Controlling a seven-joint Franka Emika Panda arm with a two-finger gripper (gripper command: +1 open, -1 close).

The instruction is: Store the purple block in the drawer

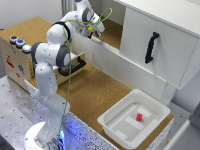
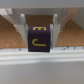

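In the wrist view, the purple block [image 2: 40,41] with yellow letters sits between my gripper's [image 2: 39,36] two fingers [image 2: 22,31], which press against its sides. It hangs over the cork surface, just behind a white ledge [image 2: 42,56]. In the exterior view, my gripper [image 1: 94,31] is up by the cork shelf at the back, and the block is too small to make out there. The drawer [image 1: 71,68] with its black bar handle [image 1: 79,64] stands pulled open from the small wooden box [image 1: 15,57], partly hidden behind my arm.
A large white cabinet door [image 1: 150,47] with a black handle stands at the exterior view's right. A white bin [image 1: 111,120] holding a small red block [image 1: 139,117] sits at the front right. Coloured buttons [image 1: 19,41] top the wooden box.
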